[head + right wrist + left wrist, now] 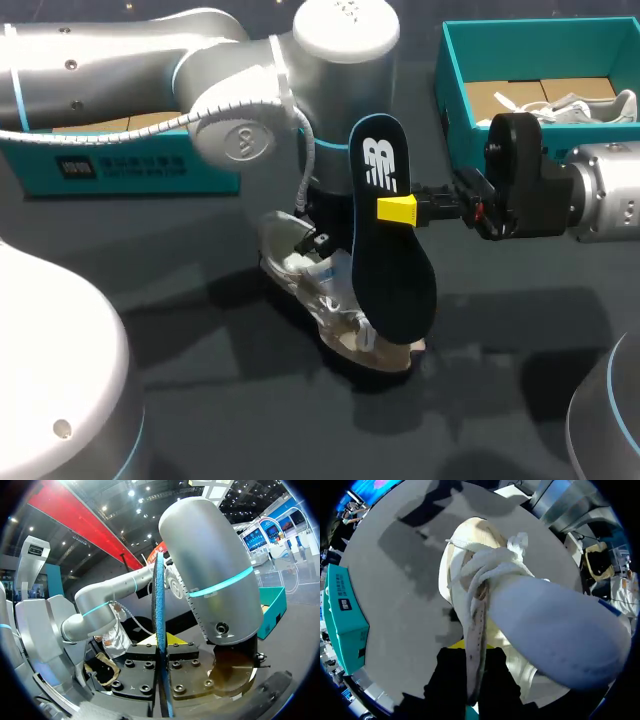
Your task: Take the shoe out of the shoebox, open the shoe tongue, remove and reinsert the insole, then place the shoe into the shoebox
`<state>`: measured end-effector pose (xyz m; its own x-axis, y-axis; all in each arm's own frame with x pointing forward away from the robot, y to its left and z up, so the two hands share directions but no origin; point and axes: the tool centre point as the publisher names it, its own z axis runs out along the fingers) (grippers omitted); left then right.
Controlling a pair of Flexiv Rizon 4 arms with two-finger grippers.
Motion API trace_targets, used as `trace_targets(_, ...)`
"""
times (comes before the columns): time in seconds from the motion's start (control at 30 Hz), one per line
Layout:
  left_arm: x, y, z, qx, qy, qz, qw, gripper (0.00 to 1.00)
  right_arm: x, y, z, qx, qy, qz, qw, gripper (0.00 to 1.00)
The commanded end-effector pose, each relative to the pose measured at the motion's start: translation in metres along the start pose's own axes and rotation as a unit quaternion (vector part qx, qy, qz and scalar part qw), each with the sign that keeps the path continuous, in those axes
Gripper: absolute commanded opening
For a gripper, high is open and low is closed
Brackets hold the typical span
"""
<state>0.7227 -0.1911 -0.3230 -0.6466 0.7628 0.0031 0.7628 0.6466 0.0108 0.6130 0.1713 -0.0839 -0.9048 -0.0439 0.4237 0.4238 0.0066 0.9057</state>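
Black insole (395, 280) is pinched edge-on in your right gripper (399, 209); left gripper (472, 649) clamps the shoe's eyelet edge. To reinsert, lower it toe-end first into the shoe (300, 265), tongue pulled clear.

You see the pale shoe (335, 310) at the middle. The dark insole (395, 280) is upright, just above it. The open teal shoebox (452, 75) sits far right.
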Motion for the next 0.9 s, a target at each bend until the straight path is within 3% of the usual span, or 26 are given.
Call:
trace_targets(0.03,0.007,-0.005,-0.005,-0.059,-0.028,0.05,0.997,0.0,0.001,-0.001,0.001,0.0,-0.001,0.0,1.0,0.0)
trace_targets(0.2,0.003,0.001,-0.004,-0.021,-0.038,0.158,0.986,0.0,0.001,-0.001,0.001,0.0,-0.001,0.0,1.0,0.0)
trace_targets(0.63,-0.011,0.005,-0.005,0.037,-0.05,0.242,0.968,0.0,0.001,-0.001,0.001,0.0,-0.001,0.0,1.0,0.0)
trace_targets(0.9,-0.01,0.001,-0.006,0.027,-0.067,0.301,0.951,0.0,0.001,-0.001,0.001,0.0,-0.001,0.0,1.0,0.0)
